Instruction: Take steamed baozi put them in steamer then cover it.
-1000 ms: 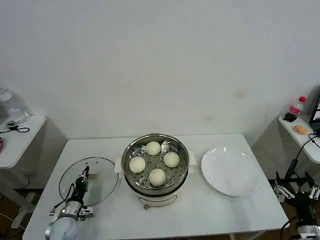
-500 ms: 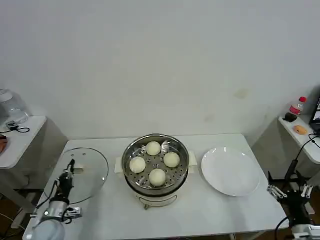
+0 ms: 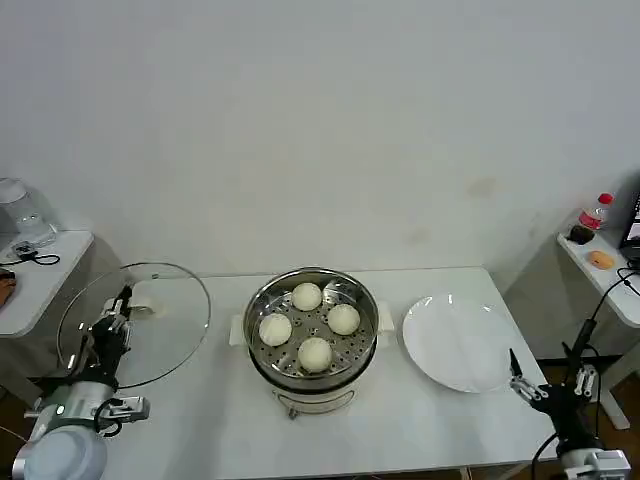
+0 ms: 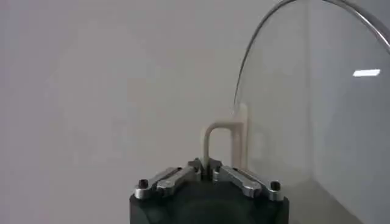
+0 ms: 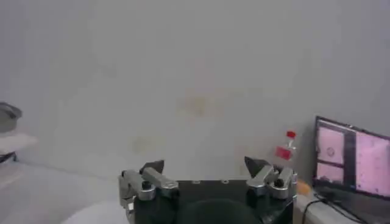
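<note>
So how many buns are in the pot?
4, all on the steamer's holed tray: one at the back, one on the left, one on the right, one at the front. None looks hidden.

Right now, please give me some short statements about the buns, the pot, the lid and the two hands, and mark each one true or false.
1. All four buns lie inside the pot. True.
2. The lid sits on top of the pot. False: the left hand holds it up by its handle, off to the pot's left side.
3. The white plate has one bun on it. False: it is bare.
4. The right hand is open and holds nothing. True: it is near the table's right edge.
5. The lid lies flat on the table. False: it is lifted and tilted.
</note>
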`<state>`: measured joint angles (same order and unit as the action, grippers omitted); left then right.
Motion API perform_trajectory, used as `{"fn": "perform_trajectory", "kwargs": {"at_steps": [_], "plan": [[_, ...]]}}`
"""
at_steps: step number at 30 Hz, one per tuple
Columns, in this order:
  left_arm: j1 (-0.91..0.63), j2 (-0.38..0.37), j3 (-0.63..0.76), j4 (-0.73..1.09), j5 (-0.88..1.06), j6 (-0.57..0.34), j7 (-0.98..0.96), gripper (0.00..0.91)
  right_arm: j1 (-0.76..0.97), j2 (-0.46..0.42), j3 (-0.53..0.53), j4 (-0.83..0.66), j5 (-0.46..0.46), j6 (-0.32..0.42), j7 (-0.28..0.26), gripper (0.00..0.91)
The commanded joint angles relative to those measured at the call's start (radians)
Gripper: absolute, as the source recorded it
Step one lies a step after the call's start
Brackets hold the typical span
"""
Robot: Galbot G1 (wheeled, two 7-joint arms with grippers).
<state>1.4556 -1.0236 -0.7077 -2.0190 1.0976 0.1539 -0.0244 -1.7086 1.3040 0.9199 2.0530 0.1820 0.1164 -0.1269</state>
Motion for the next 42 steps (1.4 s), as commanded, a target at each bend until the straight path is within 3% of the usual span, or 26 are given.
{"fn": "perform_trajectory", "kwargs": {"at_steps": [1,7,20,33,42], "plan": [[-0.067,0.083,0.172,-0.210,-0.092,0.168,0.148,0.000,0.005,0.015,-0.076,-0.003,-0.049,-0.002,-0.007,0.907],[-0.188,0.024,0.297,-0.174,-0.030,0.214,0.190,0.000,0.022,0.053,-0.110,-0.018,-0.108,0.006,-0.004,0.907],[-0.401,-0.241,0.535,0.001,0.178,0.260,0.282,0.000,0.017,0.106,-0.142,-0.014,-0.172,0.011,0.001,0.907],[-0.414,-0.442,0.613,0.090,0.366,0.243,0.300,0.000,0.022,0.104,-0.141,-0.025,-0.177,0.018,0.001,0.907],[-0.384,-0.508,0.627,0.122,0.471,0.221,0.295,0.000,0.031,0.101,-0.145,-0.044,-0.176,0.023,0.001,0.907]]}}
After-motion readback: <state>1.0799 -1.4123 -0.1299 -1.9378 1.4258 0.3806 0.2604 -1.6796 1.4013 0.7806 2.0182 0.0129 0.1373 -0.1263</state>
